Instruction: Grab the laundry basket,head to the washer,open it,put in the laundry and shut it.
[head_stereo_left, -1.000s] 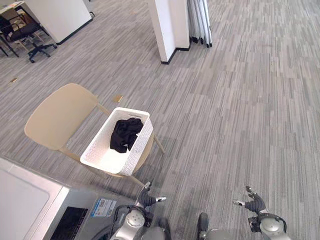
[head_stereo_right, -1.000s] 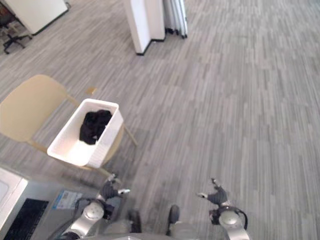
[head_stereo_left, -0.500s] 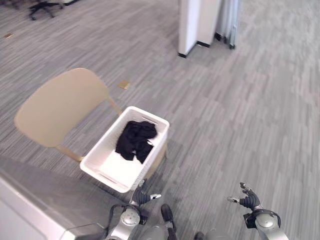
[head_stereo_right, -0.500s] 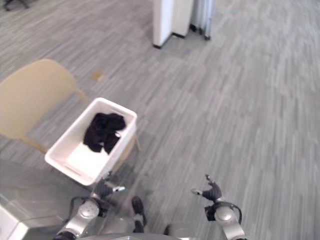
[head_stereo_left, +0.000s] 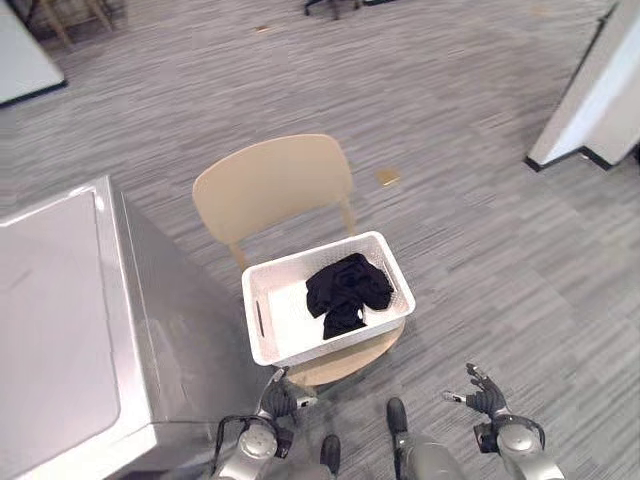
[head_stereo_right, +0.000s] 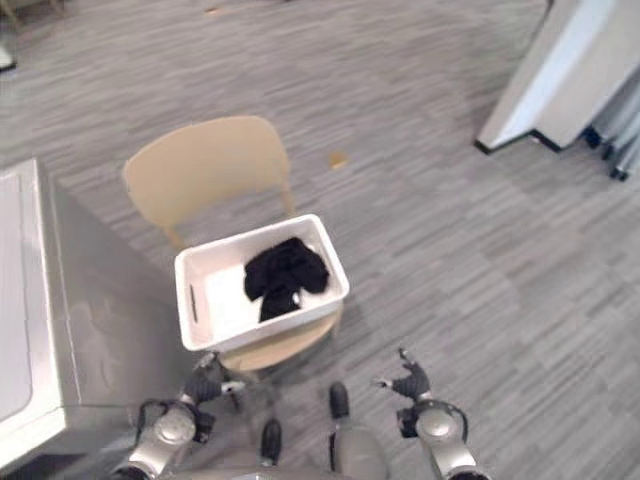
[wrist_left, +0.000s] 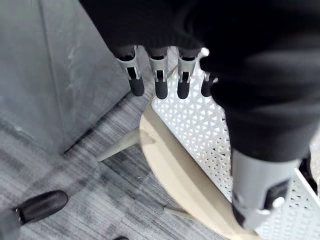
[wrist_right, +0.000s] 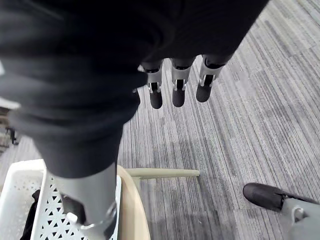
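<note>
White basket (head_stereo_left: 275, 345), black laundry (head_stereo_left: 346, 294)

my left hand (wrist_left: 165, 65) has a dark ribbed cover over its back and wrist, with silver fingers (wrist_left: 161, 75) in a row, each ending in a rounded black tip. its thumb (wrist_left: 257, 190) is a smooth silver-grey shell with a small dark inset near the end. my right hand (wrist_right: 175, 70) is built alike: dark ribbed cover, silver fingers (wrist_right: 178, 85) with black tips, and a grey thumb (wrist_right: 90, 200). from above, both wrists carry round silver-grey housings.
</note>
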